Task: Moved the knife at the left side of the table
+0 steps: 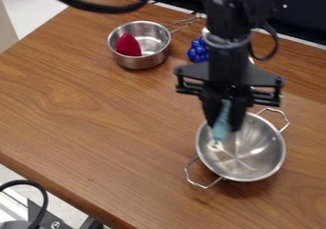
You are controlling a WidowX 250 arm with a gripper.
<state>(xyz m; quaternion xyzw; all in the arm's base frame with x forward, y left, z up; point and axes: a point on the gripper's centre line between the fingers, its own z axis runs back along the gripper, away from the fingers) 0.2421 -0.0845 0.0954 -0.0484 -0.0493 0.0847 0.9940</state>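
Observation:
The black gripper (223, 124) hangs over the left part of a silver two-handled pot (258, 163) at the right of the view. It is shut on a light-blue object (221, 126), seemingly the knife, which is held steeply with its lower end over or inside the pot. Whether that end touches the metal, I cannot tell. The fingers hide part of the knife.
Toward the back left stands a silver saucepan (144, 56) with a red piece (128, 45) inside, its handle pointing back right. A blue bumpy object (198, 50) lies just behind the arm. The wooden table's front edge runs diagonally at lower left.

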